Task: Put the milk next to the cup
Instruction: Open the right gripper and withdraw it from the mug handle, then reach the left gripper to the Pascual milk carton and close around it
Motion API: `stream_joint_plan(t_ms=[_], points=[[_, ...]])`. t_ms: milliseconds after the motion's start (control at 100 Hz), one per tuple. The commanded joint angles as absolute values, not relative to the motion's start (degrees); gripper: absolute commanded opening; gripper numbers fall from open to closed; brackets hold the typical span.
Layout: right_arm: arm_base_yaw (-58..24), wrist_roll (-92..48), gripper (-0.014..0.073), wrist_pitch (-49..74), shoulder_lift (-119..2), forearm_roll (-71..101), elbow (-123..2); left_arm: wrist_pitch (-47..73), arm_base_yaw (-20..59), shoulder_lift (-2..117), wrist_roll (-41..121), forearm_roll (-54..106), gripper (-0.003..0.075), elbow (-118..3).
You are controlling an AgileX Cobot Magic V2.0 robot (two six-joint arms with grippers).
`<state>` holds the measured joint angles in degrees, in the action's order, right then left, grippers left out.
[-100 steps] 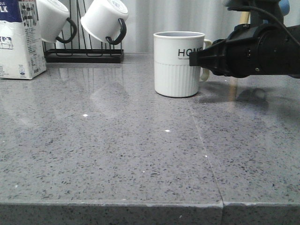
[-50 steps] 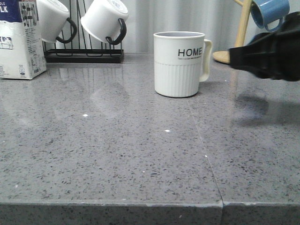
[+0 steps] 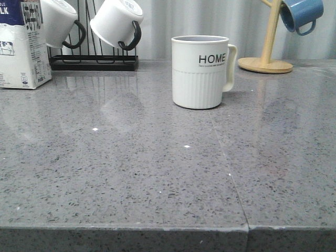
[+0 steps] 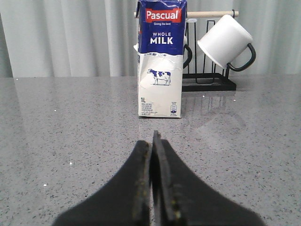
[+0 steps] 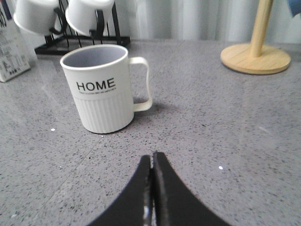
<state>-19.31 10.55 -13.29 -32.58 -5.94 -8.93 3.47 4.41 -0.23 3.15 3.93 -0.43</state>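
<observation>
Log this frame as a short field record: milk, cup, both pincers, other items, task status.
milk: carton upright on the counter, far left, by the black rack
cup: HOME mug upright, mid-counter, handle to the right
gap: milk and cup well apart
left pincer: shut, empty, aimed at the milk, not touching
right pincer: shut, empty, short of the cup
other: two white mugs on the rack; blue mug on the wooden stand
status: milk not yet grasped or placed
</observation>
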Motion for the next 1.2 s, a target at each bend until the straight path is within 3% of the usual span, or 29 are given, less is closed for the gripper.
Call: stream_joint_plan(t_ms=[0,260,440,810,860,930,1100,1190], points=[[-19.3,10.8,-0.0066,-10.4,-26.4,-6.3,-9.9,-1.6,4.3,-1.9,3.0,4.1,-0.002,2.9],[-19.3,10.8,-0.0066,4.1,-12.3,-6.2,-9.9,-4.2,4.3,-1.9,3.0,4.6,-0.002,0.4],[-19.3,10.8,-0.0066,4.7,-11.6,-6.2,-9.9,5.0,4.3,1.4,3.0,5.1,-0.002,-9.9],[-19.3,10.8,-0.0066,4.7,-11.6,-6.2,-9.9,15.6,4.3,25.3,3.0,2.4,-0.0009,-32.8],[-19.3,10.8,-0.0066,4.7,-11.6,-6.2,-9.9,15.2,4.3,28.9,3.0,2.4,0.0038,-34.8],[-19.3,10.8,-0.0066,4.7,-11.6,-6.2,-9.9,14.3,4.3,33.9,3.0,2.5,0.0176,-37.1],[-19.3,10.8,-0.0066,4.7,-11.6,-6.2,-9.9,5.7,4.3,44.6,3.0,2.6,0.0716,-38.8],[-19.3,10.8,-0.0066,4.7,-11.6,-6.2,-9.9,-1.3,4.3,48.9,2.9,2.8,0.0665,-38.9]])
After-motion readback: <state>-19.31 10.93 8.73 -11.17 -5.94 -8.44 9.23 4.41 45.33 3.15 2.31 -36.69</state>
